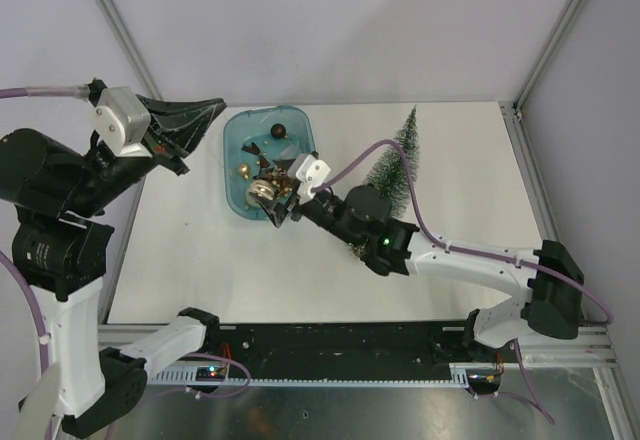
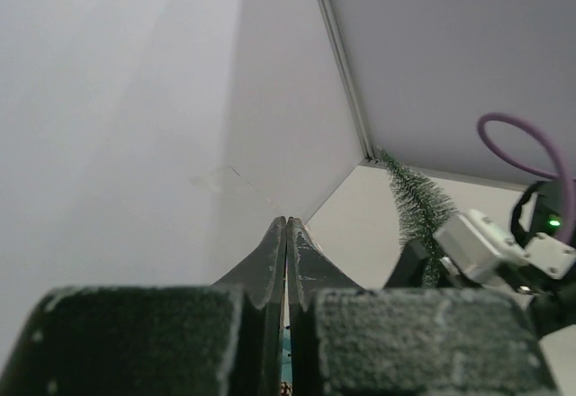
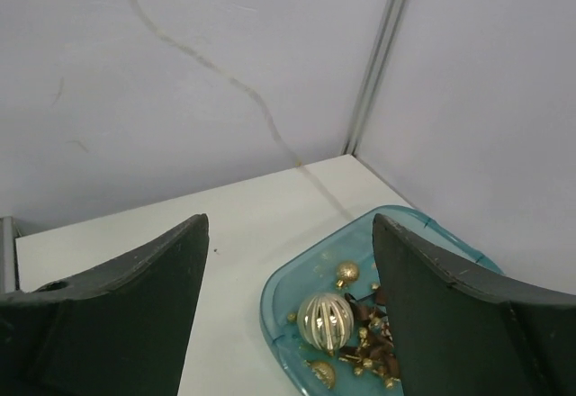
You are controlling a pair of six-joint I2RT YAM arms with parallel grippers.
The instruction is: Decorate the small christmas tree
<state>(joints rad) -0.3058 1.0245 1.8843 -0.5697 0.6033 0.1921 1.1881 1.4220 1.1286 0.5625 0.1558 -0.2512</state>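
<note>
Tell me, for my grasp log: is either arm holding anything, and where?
Nothing is held: right gripper open above the blue tray, left gripper shut and empty.

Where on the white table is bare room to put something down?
The widest free patch of the white table lies between the translucent blue plastic tray and the near edge, on the left. A smaller one lies right of the slim green bottle-brush tree. Between tray and tree it is crowded: the open right gripper reaches in there.

We see black joints and white links on the left arm (image 1: 62,205) and right arm (image 1: 480,258), purple cables (image 1: 352,160), a black tapered left gripper (image 1: 216,107).
</note>
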